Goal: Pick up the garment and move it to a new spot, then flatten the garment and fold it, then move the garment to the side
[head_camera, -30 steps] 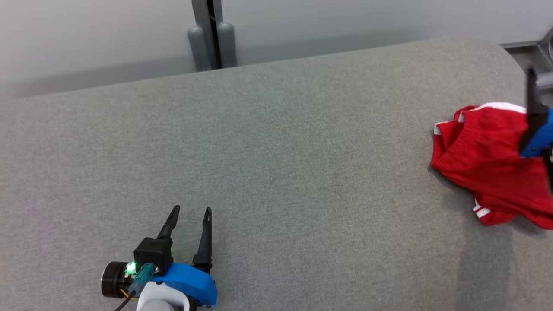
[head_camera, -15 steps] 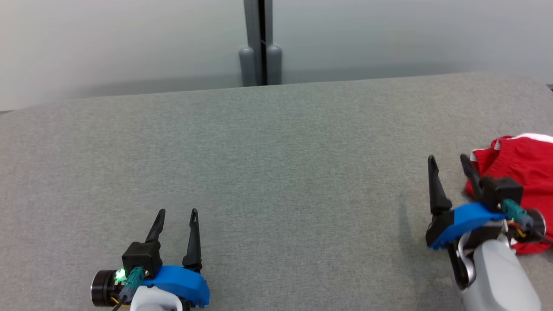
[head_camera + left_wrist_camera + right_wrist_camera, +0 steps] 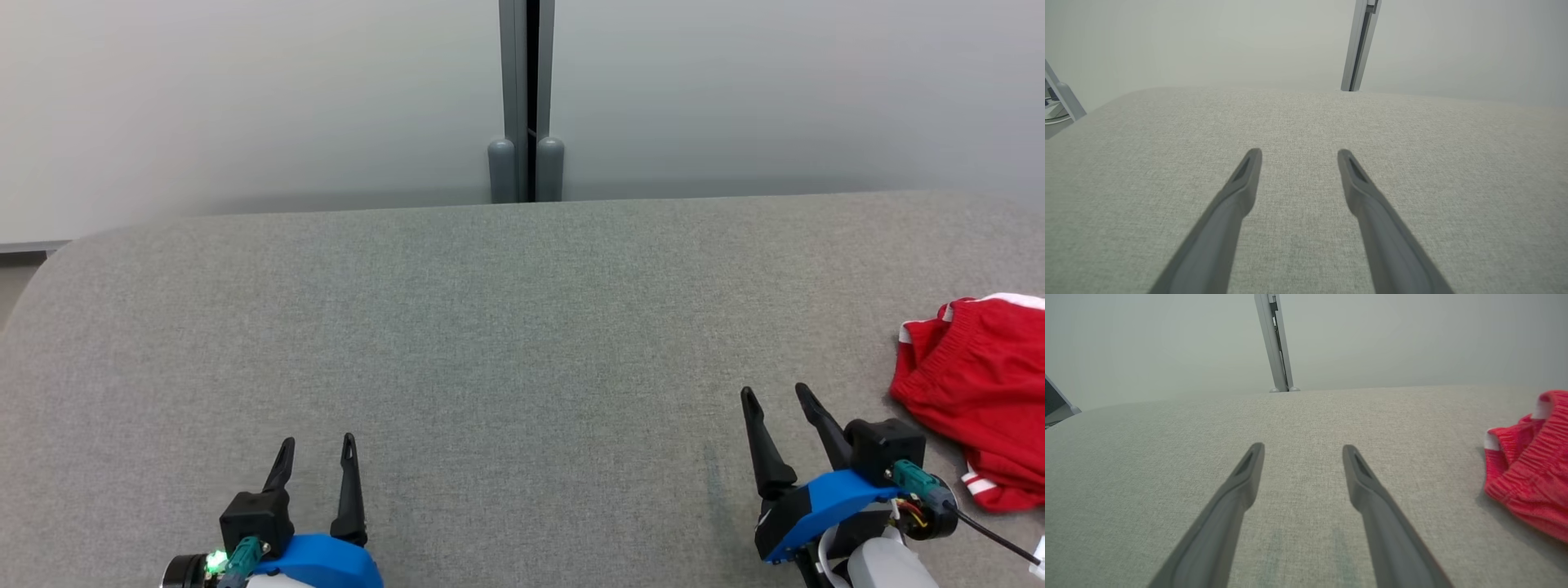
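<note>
A red garment [image 3: 980, 392] with white trim lies crumpled at the right edge of the grey fabric surface [image 3: 522, 343], partly cut off by the frame. My right gripper [image 3: 773, 396] stands open just left of it, apart from the cloth, nothing between its fingers. In the right wrist view the garment [image 3: 1531, 477] lies to the right of the open right gripper [image 3: 1302, 451]. My left gripper [image 3: 317, 445] rests open at the lower left over bare fabric, also open in the left wrist view [image 3: 1298, 154].
A grey post [image 3: 526, 98] with two rounded feet stands behind the surface against a pale wall. The surface's rounded left corner [image 3: 57, 253] shows at the far left. A metal frame piece [image 3: 1061, 98] sits beyond the left edge.
The head camera has swung, shifting the whole picture. My right gripper has come off the garment and drawn back to the lower right, open and empty. The garment lies on the surface.
</note>
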`<state>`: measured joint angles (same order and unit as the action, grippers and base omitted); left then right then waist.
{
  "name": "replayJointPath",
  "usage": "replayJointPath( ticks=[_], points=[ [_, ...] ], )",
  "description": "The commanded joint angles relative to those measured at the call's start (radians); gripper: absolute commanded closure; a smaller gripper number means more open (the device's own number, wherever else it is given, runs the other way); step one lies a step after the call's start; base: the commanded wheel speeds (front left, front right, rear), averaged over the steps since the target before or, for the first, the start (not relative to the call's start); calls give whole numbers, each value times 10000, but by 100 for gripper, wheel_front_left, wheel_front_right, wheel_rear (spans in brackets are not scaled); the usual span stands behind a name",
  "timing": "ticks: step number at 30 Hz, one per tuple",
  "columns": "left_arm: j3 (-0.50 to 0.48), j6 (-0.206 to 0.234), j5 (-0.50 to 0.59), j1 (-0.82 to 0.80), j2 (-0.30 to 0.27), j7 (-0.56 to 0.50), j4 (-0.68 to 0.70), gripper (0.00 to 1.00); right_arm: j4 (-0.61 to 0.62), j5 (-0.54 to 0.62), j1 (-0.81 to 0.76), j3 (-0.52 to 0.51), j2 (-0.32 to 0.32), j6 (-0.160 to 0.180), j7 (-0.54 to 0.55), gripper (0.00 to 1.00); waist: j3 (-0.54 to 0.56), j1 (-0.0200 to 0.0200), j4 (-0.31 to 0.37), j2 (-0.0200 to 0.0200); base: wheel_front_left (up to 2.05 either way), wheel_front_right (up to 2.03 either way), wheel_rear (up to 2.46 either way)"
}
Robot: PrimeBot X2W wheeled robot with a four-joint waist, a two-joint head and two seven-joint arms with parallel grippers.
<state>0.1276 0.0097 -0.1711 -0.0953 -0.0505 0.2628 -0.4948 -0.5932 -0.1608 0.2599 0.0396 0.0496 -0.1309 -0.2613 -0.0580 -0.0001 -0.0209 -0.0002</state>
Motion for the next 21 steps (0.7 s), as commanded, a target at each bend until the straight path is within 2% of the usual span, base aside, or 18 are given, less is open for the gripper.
replayJointPath(
  ticks=[1,10,15,16,21],
  points=[
    [-72,67,-28,95,-3,23,16,0,76,-62,-234,63,28,4,-46,0,131,1,55,2,0,0,0],
    [-346,103,-286,403,-3,23,246,0,207,-92,-567,258,26,4,-46,0,487,1,210,2,0,0,0],
    [-455,-198,-422,525,-1,23,343,0,298,-275,-647,347,27,4,-47,0,585,1,270,2,0,0,0],
    [-456,-200,-439,493,0,-1,305,100,262,-247,-502,344,0,0,0,100,586,1,266,0,0,0,0],
    [-477,-196,-558,761,27,-101,-81,100,-95,-327,-719,317,-15,0,83,100,596,1,268,0,0,0,0]
  ],
)
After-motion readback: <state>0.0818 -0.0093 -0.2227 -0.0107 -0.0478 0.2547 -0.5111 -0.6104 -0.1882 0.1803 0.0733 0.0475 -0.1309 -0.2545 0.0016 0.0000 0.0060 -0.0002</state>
